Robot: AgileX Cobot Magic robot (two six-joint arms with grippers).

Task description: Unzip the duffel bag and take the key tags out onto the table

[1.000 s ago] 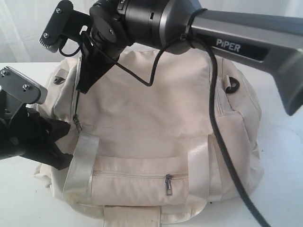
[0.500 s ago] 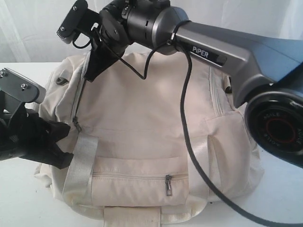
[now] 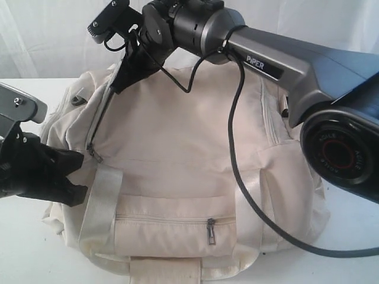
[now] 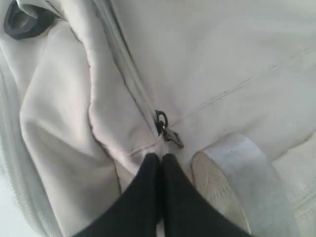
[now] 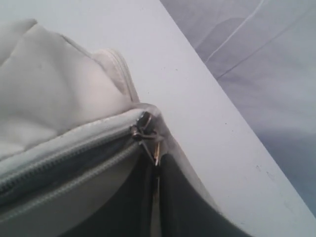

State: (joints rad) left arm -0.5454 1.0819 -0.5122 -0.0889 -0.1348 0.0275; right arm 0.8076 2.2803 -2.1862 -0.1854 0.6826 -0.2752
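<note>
- The duffel bag sits on the white desk and fills the middle of the exterior view.
- Its front pocket lies at six o'clock. The pocket is zipped closed, with the pocket puller hanging at the pocket's three o'clock end.
- The right claw is up at the bag's eleven o'clock, on the top edge. Its arm reaches in from three o'clock, over the bag.
- The right wrist view shows its fingers closed together on the pull tab of a main zip slider.
- Behind that slider the main zip stands a little open. The two rows of teeth are apart, with grey lining between them.
- The left claw is at the bag's nine o'clock, fingers pressed together.
- Its tips rest against the cream fabric just beside a second slider. It may be nipping a fold there, but the wrist view does not make that sure.
- A satin handle strap runs just beside the left claw.
- A black strap ring sits on the bag's end panel.
- A black cable hangs from the right arm across the bag, reaching the desk near five o'clock.
</note>
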